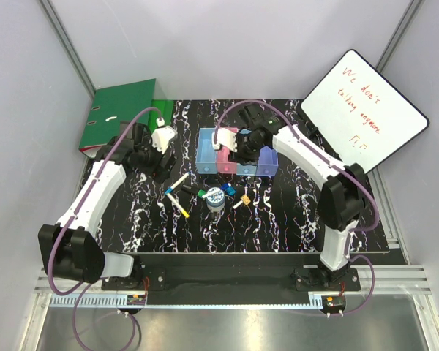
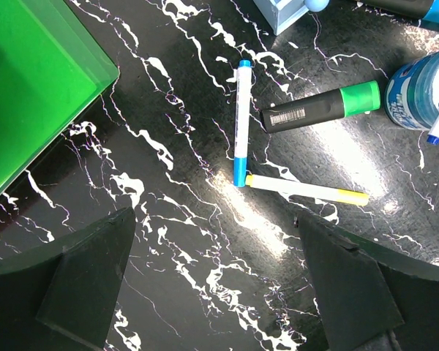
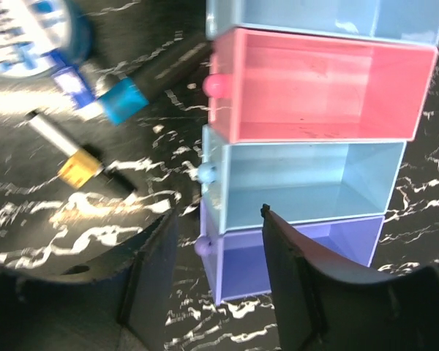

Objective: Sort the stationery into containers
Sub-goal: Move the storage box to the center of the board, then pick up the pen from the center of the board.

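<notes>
Nothing looks sorted yet: in the right wrist view the pink, blue and purple bins (image 3: 314, 80) show bare floors. The blue marker (image 2: 241, 121), yellow marker (image 2: 307, 191), green-capped pen (image 2: 318, 110) and lidded jar (image 2: 424, 88) lie loose on the table, centre and upper right of the left wrist view. The left gripper (image 2: 214, 234) hangs over them, jaws wide and empty; the right gripper (image 3: 218, 219), at the bins' front edge, is part open and holds nothing

Our left gripper (image 2: 216, 281) hangs with jaws spread wide; our right gripper (image 3: 214, 267) points downward, jaws parted.
</notes>
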Robot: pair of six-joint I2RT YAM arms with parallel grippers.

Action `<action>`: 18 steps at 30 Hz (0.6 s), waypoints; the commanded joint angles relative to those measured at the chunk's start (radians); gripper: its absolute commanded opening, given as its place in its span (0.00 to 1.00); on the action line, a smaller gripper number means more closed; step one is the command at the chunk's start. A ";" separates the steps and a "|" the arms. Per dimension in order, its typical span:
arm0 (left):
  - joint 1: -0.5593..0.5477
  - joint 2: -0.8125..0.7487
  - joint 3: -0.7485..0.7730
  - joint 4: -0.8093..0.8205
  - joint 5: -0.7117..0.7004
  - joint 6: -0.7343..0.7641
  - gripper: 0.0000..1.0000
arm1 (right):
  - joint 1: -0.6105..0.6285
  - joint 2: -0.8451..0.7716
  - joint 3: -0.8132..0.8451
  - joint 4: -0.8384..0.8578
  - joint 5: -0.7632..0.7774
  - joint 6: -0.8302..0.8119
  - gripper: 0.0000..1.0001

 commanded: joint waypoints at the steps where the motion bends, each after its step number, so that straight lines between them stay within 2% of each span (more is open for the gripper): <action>1: -0.005 -0.042 0.008 0.032 -0.021 0.021 0.99 | 0.038 -0.071 0.009 -0.157 0.011 -0.152 0.56; 5: -0.007 -0.066 -0.009 0.031 -0.033 0.020 0.99 | 0.074 -0.086 0.025 -0.216 0.010 -0.214 0.49; 18: -0.011 -0.100 -0.041 0.028 -0.032 0.000 0.99 | 0.187 -0.017 0.019 -0.178 -0.009 -0.186 0.48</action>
